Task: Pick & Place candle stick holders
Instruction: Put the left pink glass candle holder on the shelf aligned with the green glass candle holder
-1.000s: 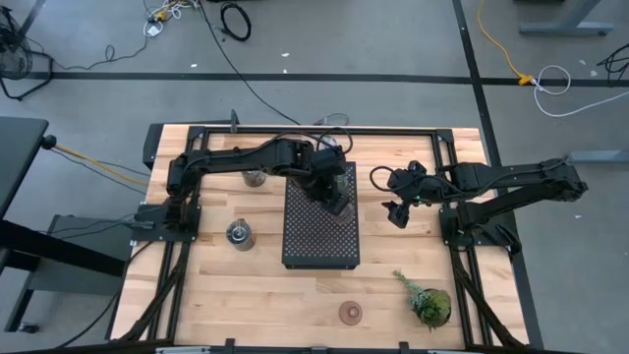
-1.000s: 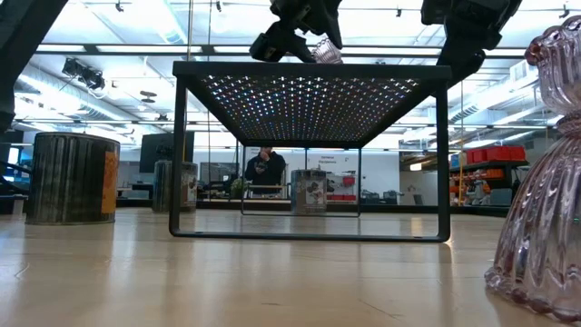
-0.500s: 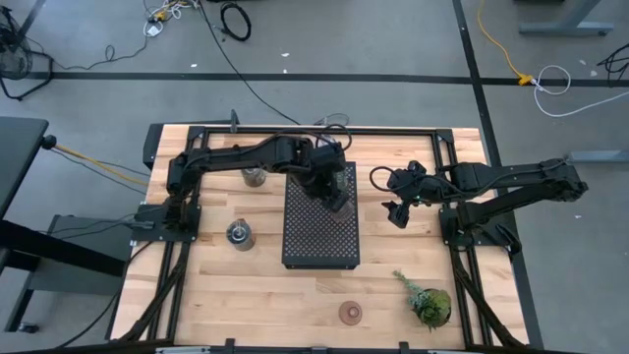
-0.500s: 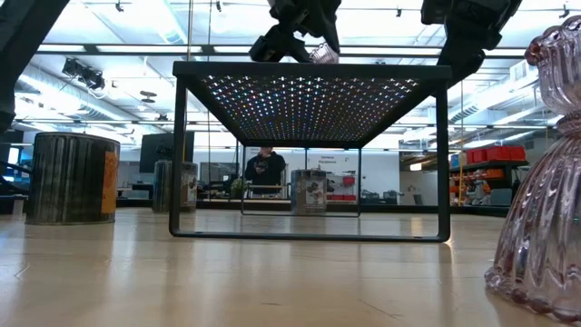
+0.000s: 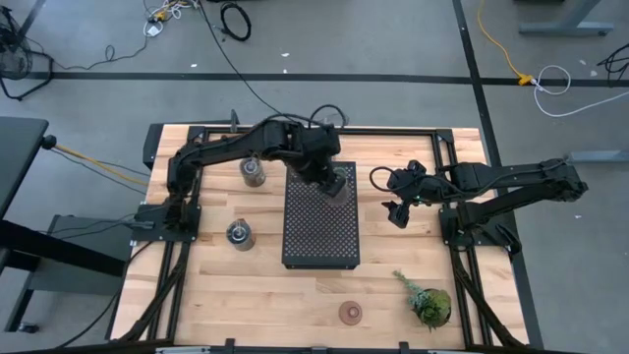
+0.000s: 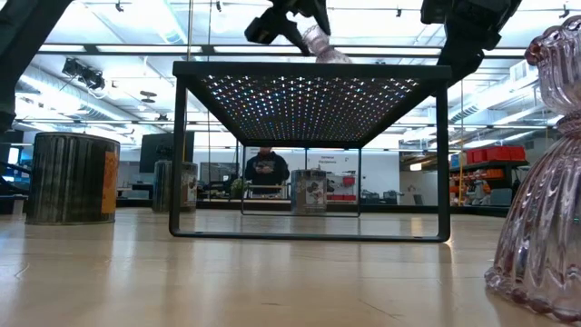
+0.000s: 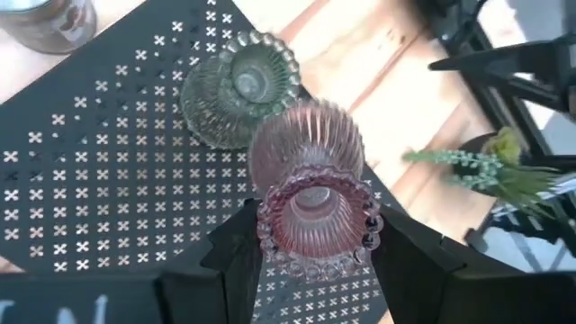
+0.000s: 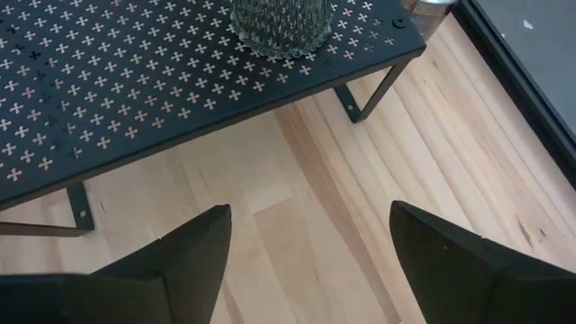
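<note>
Left claw (image 7: 310, 256) grips pink holder (image 7: 310, 193), tilted over tray (image 7: 108, 180).

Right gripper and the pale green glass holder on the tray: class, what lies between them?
In the right wrist view, only bare wooden table and the black tray edge separate the open right gripper from the green holder.

The high camera looks straight down on the whole wooden surface (image 5: 197, 285) from well above. The low one sits at surface height, close to a pink glass holder (image 6: 545, 173), facing level under the black tray (image 6: 309, 71) into the room. Both wrist cameras look down closely on that tray's perforated top.
</note>
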Robot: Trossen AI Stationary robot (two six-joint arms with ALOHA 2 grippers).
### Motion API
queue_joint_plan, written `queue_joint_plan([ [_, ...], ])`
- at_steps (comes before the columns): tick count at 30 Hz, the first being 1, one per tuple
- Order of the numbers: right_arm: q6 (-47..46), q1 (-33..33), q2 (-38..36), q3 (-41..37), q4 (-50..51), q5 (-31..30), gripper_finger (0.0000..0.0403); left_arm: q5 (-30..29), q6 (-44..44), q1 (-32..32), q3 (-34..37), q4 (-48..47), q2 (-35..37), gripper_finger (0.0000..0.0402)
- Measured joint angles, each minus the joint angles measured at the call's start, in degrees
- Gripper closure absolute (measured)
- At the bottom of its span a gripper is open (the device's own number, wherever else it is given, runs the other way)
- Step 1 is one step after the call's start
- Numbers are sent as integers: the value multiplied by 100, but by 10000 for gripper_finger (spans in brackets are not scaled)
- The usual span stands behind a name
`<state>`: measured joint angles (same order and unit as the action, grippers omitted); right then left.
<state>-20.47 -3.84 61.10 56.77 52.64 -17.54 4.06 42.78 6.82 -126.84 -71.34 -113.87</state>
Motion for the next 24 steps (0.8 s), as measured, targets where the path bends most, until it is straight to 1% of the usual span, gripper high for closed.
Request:
queue_joint_plan([
  [4,0,-2,0,0,0,0,101,42,2,-40,20,-204,-35,214],
  [15,2,-1,-2,0,-31,0,101,16,59,-165,21,22,-237,214],
  [17,3,0,0,0,-34,0,101,153,111,-172,6,223,-309,214],
  [19,2,-2,-2,0,-35,0,101,233,109,-174,10,69,-394,214],
  [21,2,0,0,0,-35,2,101,314,106,-172,15,106,-443,214],
  [24,4,-2,0,0,-33,2,101,304,34,-169,12,78,-432,214],
])
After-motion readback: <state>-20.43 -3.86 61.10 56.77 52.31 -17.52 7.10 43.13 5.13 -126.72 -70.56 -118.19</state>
